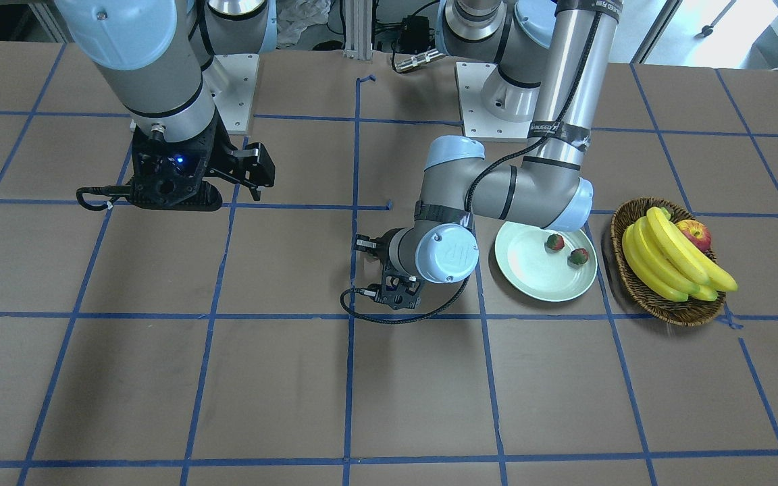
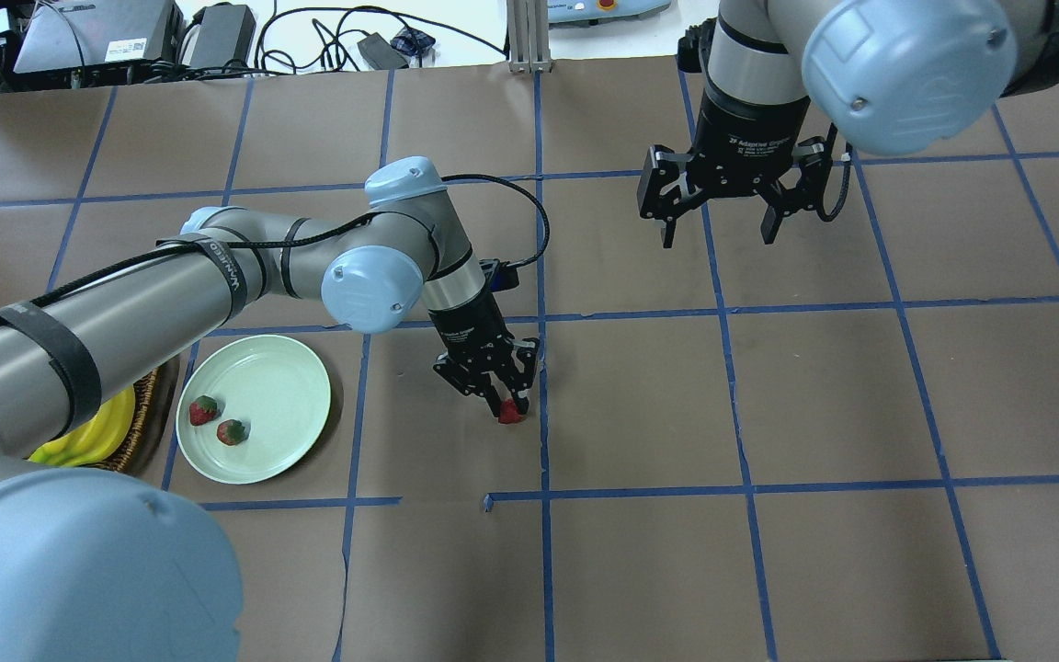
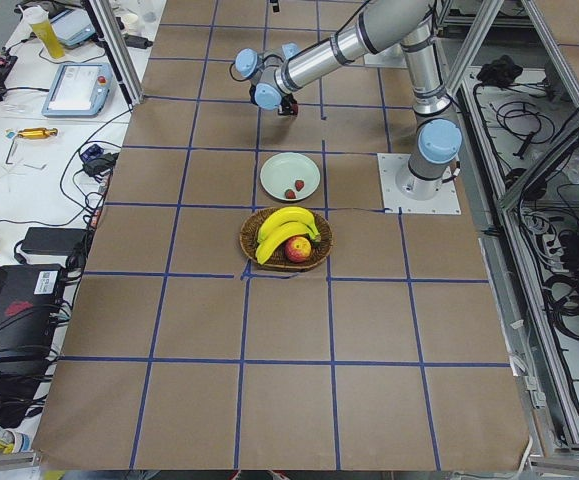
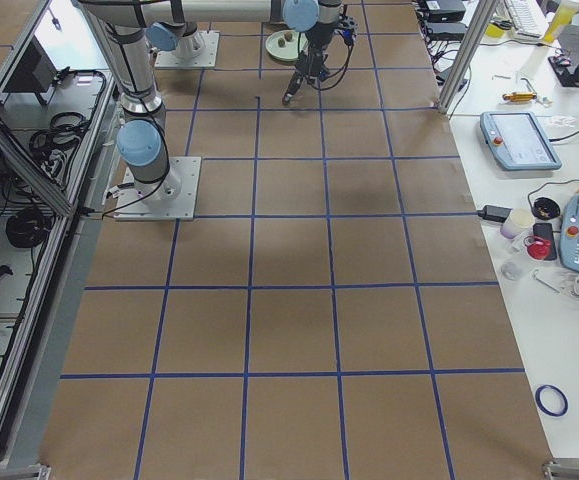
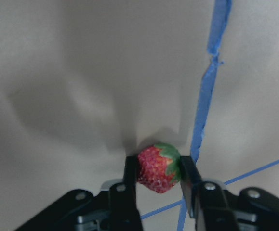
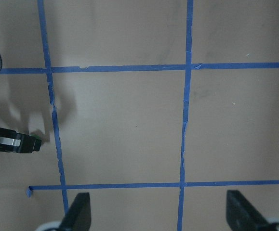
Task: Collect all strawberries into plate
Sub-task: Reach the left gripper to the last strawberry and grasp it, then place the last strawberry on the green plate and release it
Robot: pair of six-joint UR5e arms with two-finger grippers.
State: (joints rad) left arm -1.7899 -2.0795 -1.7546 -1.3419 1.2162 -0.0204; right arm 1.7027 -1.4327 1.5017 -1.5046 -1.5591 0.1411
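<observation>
Near the middle of the tabletop [image 2: 860, 386], just beside a blue tape line [image 2: 543, 441], the left pincer [image 2: 509, 405] points down with its two fingers pressed against opposite flanks of the third strawberry [image 5: 157, 168]. They pinch it across its width, with the green top in the wrist camera's view, turned toward the right-hand finger. Whether the berry has left the paper I cannot tell; its shadow sits tight under it.

The plate [image 2: 295, 368] lies toward the robot's own left of this pincer, roughly one grid square over and on the same arm's side. Two strawberries [image 2: 203, 410] [image 2: 233, 430] rest on its far-left part, leaving the nearer part bare. The coming move is probably a lift and a sideways carry leftward, ending over that bare part.

The right pincer [image 2: 719, 237] hangs spread wide and empty over bare paper, well apart from both berry and plate, so the left arm is clearly the nearer one
</observation>
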